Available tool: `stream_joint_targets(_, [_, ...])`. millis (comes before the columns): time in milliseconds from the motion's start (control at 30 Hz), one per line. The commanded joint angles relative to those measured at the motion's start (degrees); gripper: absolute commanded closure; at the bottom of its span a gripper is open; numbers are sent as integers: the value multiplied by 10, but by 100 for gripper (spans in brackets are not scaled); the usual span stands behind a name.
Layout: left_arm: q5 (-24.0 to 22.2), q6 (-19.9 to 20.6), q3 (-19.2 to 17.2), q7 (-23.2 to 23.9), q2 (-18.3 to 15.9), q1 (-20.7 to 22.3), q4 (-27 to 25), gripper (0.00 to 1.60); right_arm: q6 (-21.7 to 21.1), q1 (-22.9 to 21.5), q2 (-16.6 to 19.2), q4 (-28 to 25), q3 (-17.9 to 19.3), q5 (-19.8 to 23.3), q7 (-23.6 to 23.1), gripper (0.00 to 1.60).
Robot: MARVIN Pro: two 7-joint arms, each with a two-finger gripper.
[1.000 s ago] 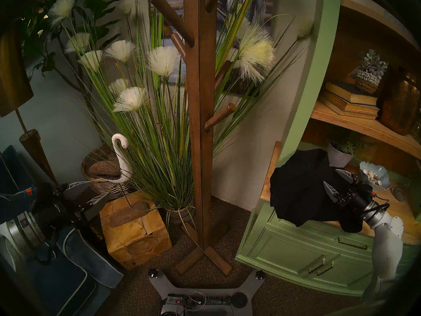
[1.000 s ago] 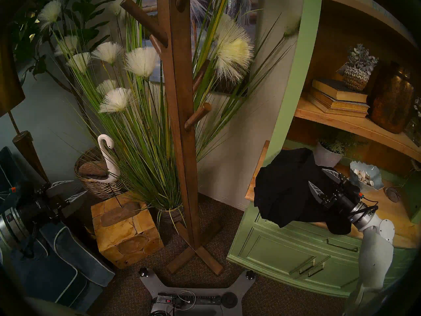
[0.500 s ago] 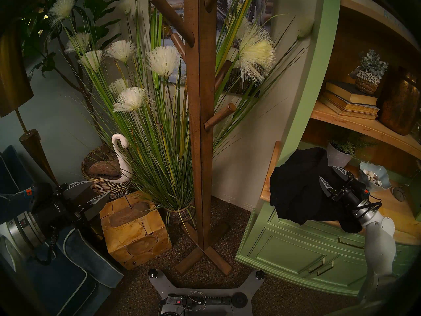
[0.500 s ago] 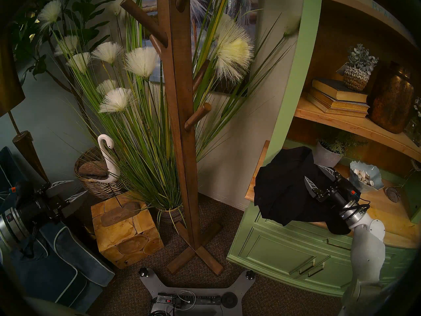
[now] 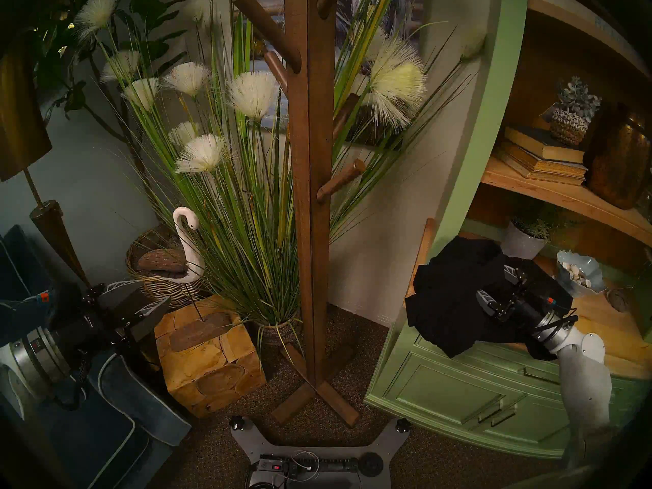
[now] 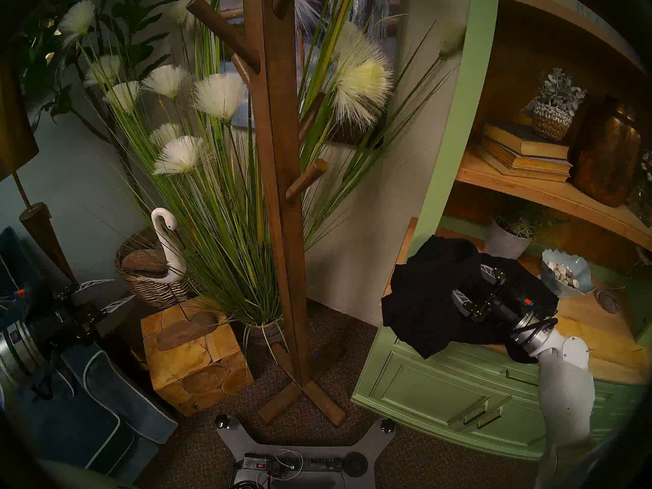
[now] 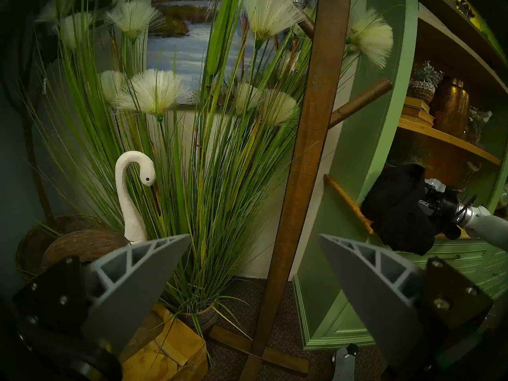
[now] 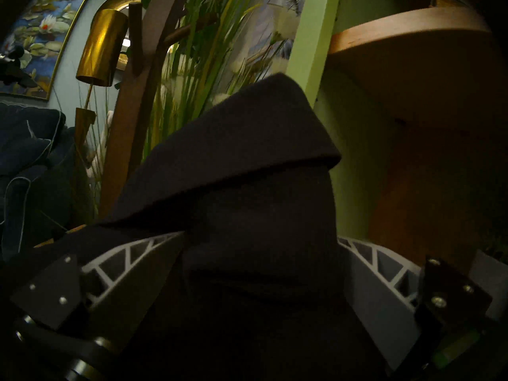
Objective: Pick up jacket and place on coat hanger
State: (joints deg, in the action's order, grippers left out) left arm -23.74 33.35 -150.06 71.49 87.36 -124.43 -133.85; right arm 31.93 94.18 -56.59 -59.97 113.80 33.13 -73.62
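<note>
The black jacket [image 5: 451, 294] lies bunched on the green cabinet's wooden counter [image 5: 607, 322], with part of it hanging over the front edge. My right gripper [image 5: 492, 282] is pushed into it. Its jaws are open and fabric fills the gap between them, as the right wrist view [image 8: 259, 240] shows, so the fingertips are buried. The brown wooden coat stand [image 5: 312, 195] stands on the carpet left of the cabinet, with bare pegs. My left gripper [image 5: 155, 292] is open and empty at the far left, facing the stand [image 7: 308, 152].
Tall grass plant [image 5: 247, 181], white swan figure [image 5: 187, 244], wicker basket [image 5: 158, 276] and wood block [image 5: 208, 354] crowd the floor left of the stand. Brass lamp [image 5: 21, 117] and blue cushion [image 5: 116, 400] are at far left. Shell bowl [image 5: 578, 273] and plant pot [image 5: 522, 243] sit behind the jacket.
My right gripper has pushed forward and left into the jacket. The fabric has bunched up and slid toward the counter's left front corner. The left arm has not moved.
</note>
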Motion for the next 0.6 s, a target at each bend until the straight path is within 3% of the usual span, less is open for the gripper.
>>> stream_joint_targets(0, [-8, 1, -1, 6, 0, 2, -9, 0, 24, 12, 41, -3, -15, 42, -60, 0])
stream_joint_targets(67, [-8, 1, -1, 6, 0, 2, -9, 0, 28, 7, 43, 1, -19, 50, -58, 28])
stream_joint_targets(100, [-8, 1, -1, 6, 0, 2, -9, 0, 31, 8, 46, 1, -24, 57, -51, 77])
stream_joint_targets(133, [-8, 1, -1, 6, 0, 2, -9, 0, 35, 5, 44, 1, -24, 64, -46, 109])
stream_joint_targets(167, [-8, 1, -1, 6, 0, 2, -9, 0, 37, 3, 45, 3, -27, 69, -46, 160])
stream_joint_targets(367, [-7, 0, -1, 5, 0, 2, -9, 0, 67, 3, 43, -4, -42, 108, -24, 160])
stream_joint_targets(567, [-6, 0, 0, 4, -1, 2, -8, 0, 112, 27, 30, -58, -59, 141, 8, 160])
